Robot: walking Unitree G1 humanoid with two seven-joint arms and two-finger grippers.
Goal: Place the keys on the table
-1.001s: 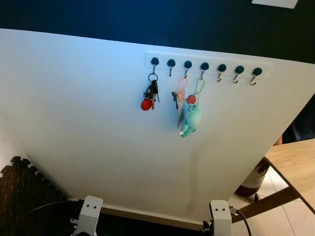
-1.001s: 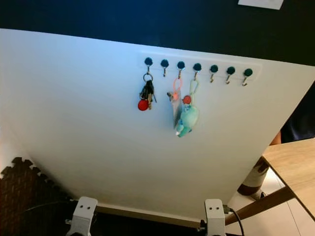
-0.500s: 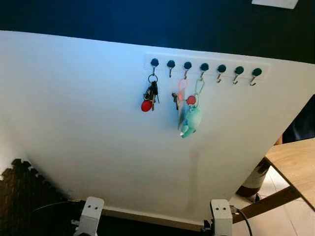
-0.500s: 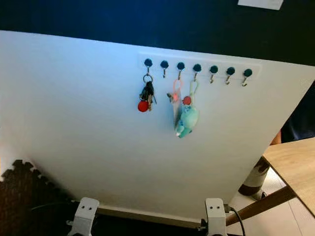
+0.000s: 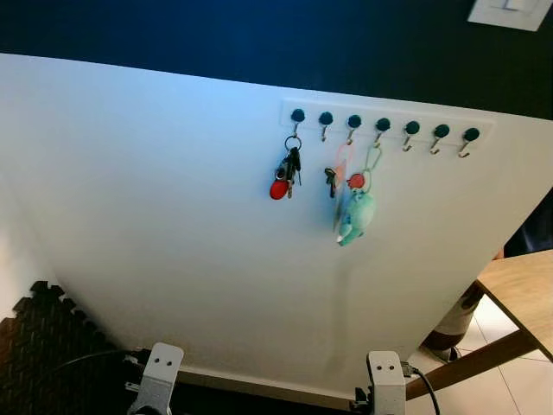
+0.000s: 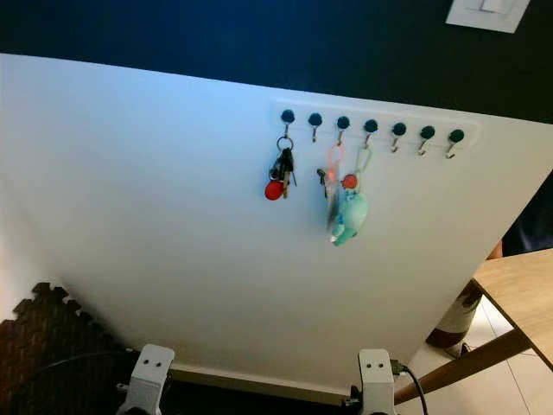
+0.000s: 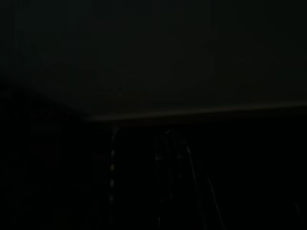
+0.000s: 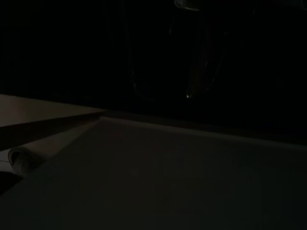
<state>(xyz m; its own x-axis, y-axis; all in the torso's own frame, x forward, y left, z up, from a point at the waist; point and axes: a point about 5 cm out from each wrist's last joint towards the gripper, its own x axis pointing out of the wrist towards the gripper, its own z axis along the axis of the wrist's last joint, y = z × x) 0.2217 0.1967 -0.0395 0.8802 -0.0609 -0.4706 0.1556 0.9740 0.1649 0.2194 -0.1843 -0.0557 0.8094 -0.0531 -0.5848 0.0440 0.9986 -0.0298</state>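
We judge the task not yet begun. The keys [image 5: 285, 169] hang from the first hook of the rack [image 5: 383, 126] on the white panel [image 5: 155, 216]; the table [image 5: 523, 290] stands well apart (lower right). Both arms hang idle, and we cannot tell either pincer's state. Reach, unhook and carry all remain.
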